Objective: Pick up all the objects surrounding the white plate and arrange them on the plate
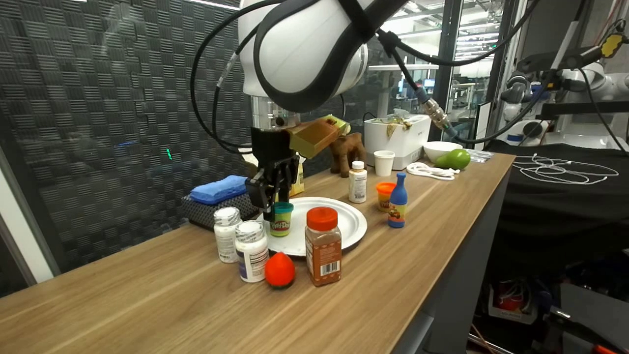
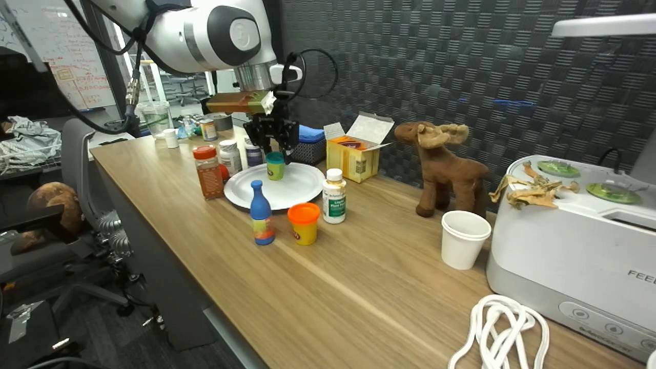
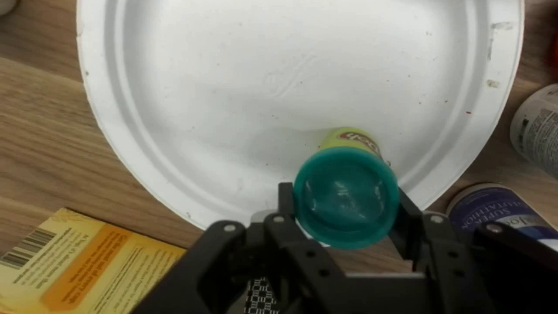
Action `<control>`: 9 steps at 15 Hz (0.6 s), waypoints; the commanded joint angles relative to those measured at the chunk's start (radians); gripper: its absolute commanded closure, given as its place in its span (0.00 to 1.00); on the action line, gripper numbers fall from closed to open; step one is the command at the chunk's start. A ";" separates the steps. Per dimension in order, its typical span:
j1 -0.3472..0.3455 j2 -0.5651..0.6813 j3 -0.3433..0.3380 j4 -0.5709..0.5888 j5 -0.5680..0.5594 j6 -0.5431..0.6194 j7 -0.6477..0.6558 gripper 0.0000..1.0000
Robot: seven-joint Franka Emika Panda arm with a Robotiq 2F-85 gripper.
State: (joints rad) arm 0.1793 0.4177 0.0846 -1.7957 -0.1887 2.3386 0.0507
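One object is at the place where it should go: the teal-lidded Play-Doh can (image 2: 275, 166), nearly upright, is over the white plate (image 2: 294, 190), close to its rim. The gripper (image 3: 344, 209) grasps it, with a fingertip (image 3: 285, 198) at each side of the lid, so I judge that this placement is almost finished, but not yet released. Seven objects, by my count, are left around the plate — the orange-lidded Play-Doh can (image 2: 304, 224), the blue bottle (image 2: 262, 215), the white bottle (image 2: 334, 197) with a green label, the red-capped spice jar (image 1: 323, 250), the red ball (image 1: 280, 270) with its pointed top, the nearer white pill bottle (image 1: 253, 255) and the farther white pill bottle (image 1: 226, 241). The task therefore seems close to its beginning. Some matters are difficult to see: whether the base of the can touches the plate, I cannot tell with certainty. In the wrist view the plate is cut at the top, both pill bottles run out at the right edge, and the yellow box (image 3: 87, 266) is cut off at the lower left. Small print on the labels is mostly too blurred for reading.
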 commanded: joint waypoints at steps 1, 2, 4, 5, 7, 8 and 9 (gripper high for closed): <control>0.008 -0.023 -0.003 -0.028 -0.006 -0.008 0.006 0.21; 0.005 -0.030 0.002 -0.032 0.002 -0.018 -0.004 0.16; 0.006 -0.043 -0.002 -0.044 -0.003 -0.014 0.006 0.01; 0.005 -0.053 -0.004 -0.051 -0.002 -0.010 0.011 0.00; 0.002 -0.067 -0.010 -0.053 -0.002 0.002 0.028 0.00; 0.002 -0.072 -0.017 -0.047 -0.009 0.007 0.041 0.00; 0.002 -0.078 -0.025 -0.038 -0.013 0.014 0.058 0.00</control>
State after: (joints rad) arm 0.1804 0.3935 0.0771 -1.8168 -0.1922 2.3351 0.0654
